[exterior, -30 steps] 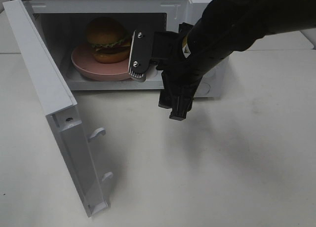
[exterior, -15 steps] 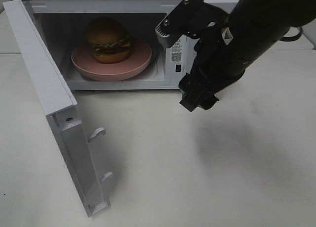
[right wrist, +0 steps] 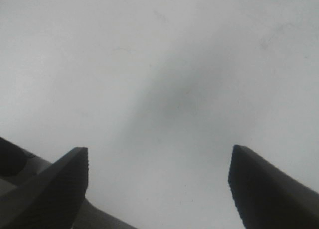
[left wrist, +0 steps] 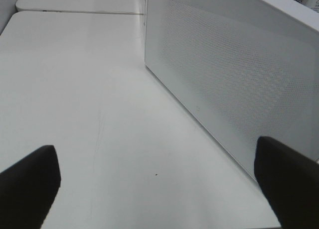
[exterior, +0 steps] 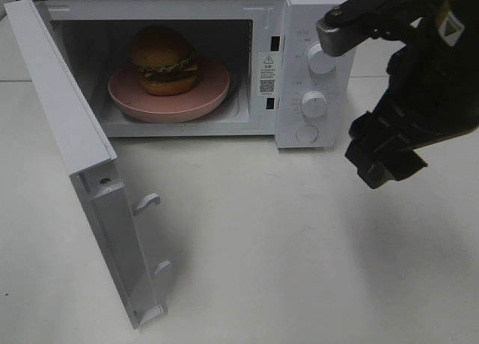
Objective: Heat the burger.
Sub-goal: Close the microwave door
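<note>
Bench (exterior: 299, 247): matte white, smooth and faintly scuffed, spreading under everything; the left wrist view shows a seam to a second white slab behind.
Microwave (exterior: 296, 78): boxy white oven with flat painted walls, standing at the back of the bench with its cavity open to the camera.
Door (exterior: 60, 112): hinged on the left and swung wide open, a thick white slab with two hooked plastic latches (exterior: 147, 202) on its inner edge.
Burger (exterior: 163, 60): inside the cavity, sitting on the plate toward its left rear; it has a glossy golden-brown domed bun, a ruffle of green lettuce and a dark patty.
Plate (exterior: 213, 86): round, pink and smooth with a shallow raised rim, lying flat on the cavity floor.
Controls: two round white knobs (exterior: 320, 60) stacked on the front panel, a round button (exterior: 307, 134) below them, and a small printed sticker (exterior: 267, 71) on the cavity frame.
Right gripper (right wrist: 159, 186): its wedge-shaped black fingers are spread wide with nothing between them, over bare bench to the right of the microwave and clear of it; the exterior view shows a grey metal finger plate (exterior: 340, 26) with screws near the upper knob.
Left gripper (left wrist: 157, 184): two blunt black fingertips stand far apart and empty above the bench, near a white panel (left wrist: 224, 74) with a fine dotted mesh texture.
</note>
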